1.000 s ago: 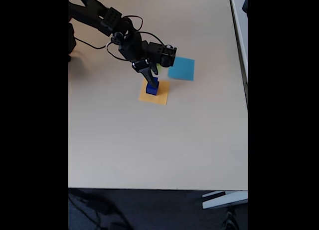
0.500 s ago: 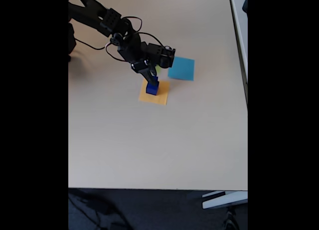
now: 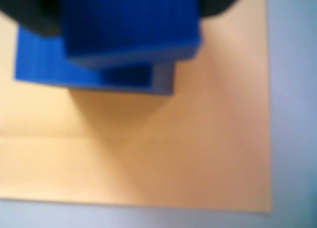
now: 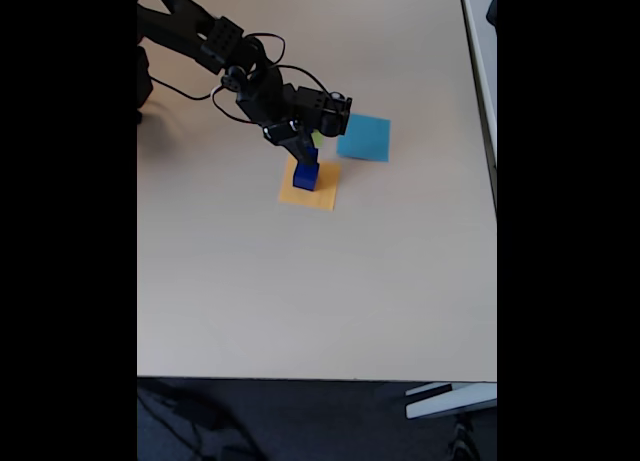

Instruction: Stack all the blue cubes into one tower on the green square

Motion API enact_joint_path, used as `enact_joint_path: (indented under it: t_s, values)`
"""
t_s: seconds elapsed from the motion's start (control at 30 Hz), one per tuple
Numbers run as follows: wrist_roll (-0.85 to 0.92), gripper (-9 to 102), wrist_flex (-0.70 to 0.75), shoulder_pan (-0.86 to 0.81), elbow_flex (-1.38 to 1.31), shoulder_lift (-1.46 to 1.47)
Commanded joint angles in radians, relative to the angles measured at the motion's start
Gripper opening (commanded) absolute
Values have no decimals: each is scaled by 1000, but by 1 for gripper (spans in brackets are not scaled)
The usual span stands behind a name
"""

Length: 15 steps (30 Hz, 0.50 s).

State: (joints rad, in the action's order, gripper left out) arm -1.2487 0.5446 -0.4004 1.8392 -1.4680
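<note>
Wrist view blurred — fixed view bright, soft-focus

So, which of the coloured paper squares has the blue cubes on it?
The orange-yellow square: the blue cubes stand stacked on it. The cyan-blue square lies bare beside.

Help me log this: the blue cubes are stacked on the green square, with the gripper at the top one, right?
Wrong on the sheet: the blue cubes stand on the orange-yellow square, as the fixed view shows. The gripper is at the top one.

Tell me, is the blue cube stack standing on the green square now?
No. The blue cubes stand stacked on the orange square; in the wrist view orange paper lies under them. The green square barely shows behind the gripper.
</note>
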Motion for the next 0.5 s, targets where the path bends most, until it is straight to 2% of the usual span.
enact_joint_path:
  t_s: [0.0,0.47]
  values:
    - [2,6,-6,-2,-17,-66]
    - [-14,6,173,32,-308,-29]
